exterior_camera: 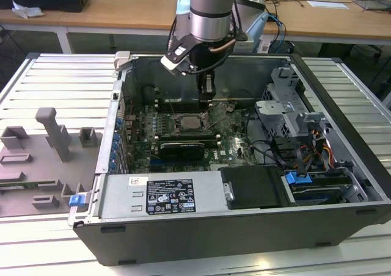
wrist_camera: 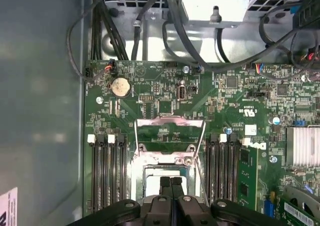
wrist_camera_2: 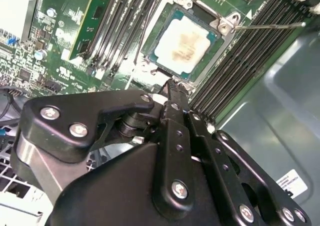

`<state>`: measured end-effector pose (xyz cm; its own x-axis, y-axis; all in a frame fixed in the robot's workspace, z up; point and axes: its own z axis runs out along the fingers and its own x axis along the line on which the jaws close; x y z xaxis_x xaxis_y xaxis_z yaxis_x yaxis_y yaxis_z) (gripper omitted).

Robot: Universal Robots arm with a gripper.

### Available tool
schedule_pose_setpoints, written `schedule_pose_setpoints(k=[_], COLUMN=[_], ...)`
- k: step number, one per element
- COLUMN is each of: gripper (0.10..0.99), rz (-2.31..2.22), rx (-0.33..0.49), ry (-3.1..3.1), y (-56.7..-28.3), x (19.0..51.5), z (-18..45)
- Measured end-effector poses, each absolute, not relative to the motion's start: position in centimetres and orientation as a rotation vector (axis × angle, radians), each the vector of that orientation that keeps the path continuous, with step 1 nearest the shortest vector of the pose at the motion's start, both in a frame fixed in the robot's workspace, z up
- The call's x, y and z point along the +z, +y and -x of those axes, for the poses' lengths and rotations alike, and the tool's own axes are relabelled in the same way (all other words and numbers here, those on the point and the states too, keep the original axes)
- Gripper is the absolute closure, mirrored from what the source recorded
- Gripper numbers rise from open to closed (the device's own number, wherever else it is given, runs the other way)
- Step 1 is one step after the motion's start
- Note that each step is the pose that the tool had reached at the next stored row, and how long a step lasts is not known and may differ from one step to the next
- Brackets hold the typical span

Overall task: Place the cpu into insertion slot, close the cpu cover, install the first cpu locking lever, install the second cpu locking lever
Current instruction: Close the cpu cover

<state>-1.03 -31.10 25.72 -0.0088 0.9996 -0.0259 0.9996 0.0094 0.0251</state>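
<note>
Just beside pincer (wrist_camera_2: 171, 88) tip: cpu (wrist_camera_2: 182, 43) seated in insertion slot (wrist_camera_2: 149, 66).

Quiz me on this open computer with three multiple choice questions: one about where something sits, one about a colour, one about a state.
1. Where is the small square silver-grey metal-topped cpu? A outside the case; B in the grey-rimmed square insertion slot; C on a memory slot.
2. What colour is the circuit board around it? A red; B white; C green.
3. How is the black gripper? A shut; B spread wide; C clamped on a cable.
Answers: B, it lies flat inside the rim; C, the board shows green; A, its fingers meet without a gap.
</note>
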Motion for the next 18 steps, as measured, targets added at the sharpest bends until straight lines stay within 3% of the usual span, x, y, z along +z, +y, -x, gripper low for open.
schedule_pose_setpoints(k=[18], gripper=[0.980], rz=[-2.185], rx=[-0.005], ry=[2.210], y=[-31.1], x=[26.0], z=[-5.3])
